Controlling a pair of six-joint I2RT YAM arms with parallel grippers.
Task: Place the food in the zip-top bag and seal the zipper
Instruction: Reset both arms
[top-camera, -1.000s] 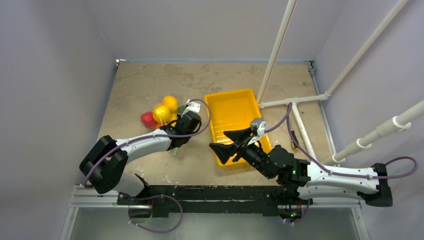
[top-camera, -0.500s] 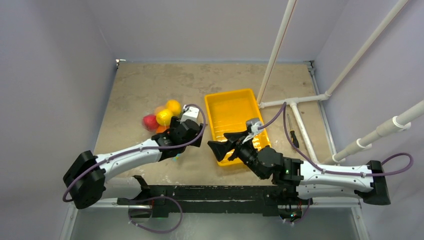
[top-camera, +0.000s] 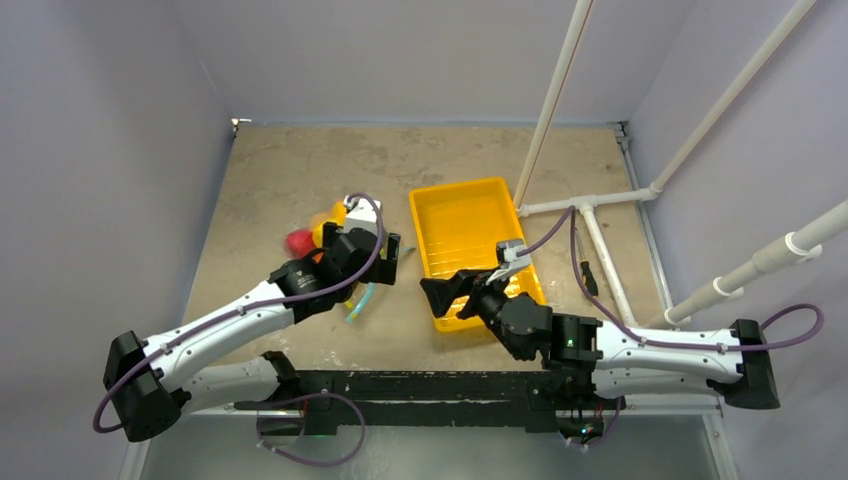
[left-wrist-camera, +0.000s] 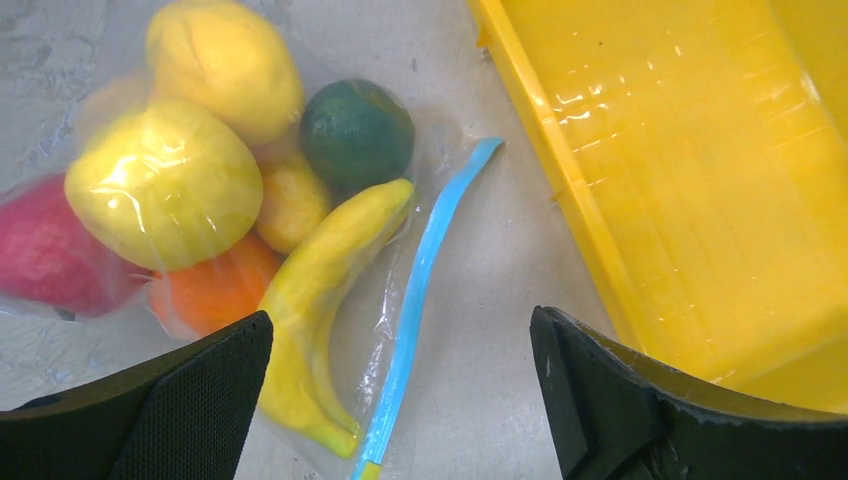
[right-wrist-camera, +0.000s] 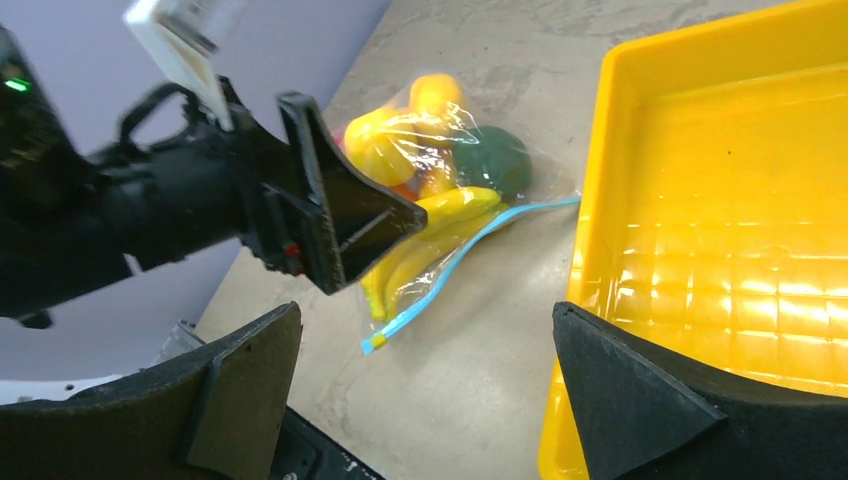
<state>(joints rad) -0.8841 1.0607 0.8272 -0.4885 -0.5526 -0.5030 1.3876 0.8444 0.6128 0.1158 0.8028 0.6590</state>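
The zip-top bag (left-wrist-camera: 390, 215) lies flat on the table with the food inside: yellow fruits (left-wrist-camera: 165, 185), a green one (left-wrist-camera: 357, 132), a banana (left-wrist-camera: 325, 290), an orange one (left-wrist-camera: 205, 290) and a red one (left-wrist-camera: 50, 260). The zipper (left-wrist-camera: 425, 290) runs as one teal-blue line along the bag's right edge, ending in a small yellow tab. My left gripper (left-wrist-camera: 400, 400) hovers open over the zipper's near end, touching nothing. My right gripper (right-wrist-camera: 425, 390) is open and empty, to the right of the bag (right-wrist-camera: 440, 160) beside the tray. From above, the left arm covers part of the bag (top-camera: 305, 240).
The yellow tray (top-camera: 470, 215) sits right of the bag, its left wall close to the zipper (top-camera: 362, 300). White pipes (top-camera: 600, 250) and a screwdriver (top-camera: 583, 268) lie at the right. Purple walls close in the table.
My left gripper has opened and let go of the zipper, and its arm has lifted and drawn back to the left. The right gripper has moved lower, opening a little wider.
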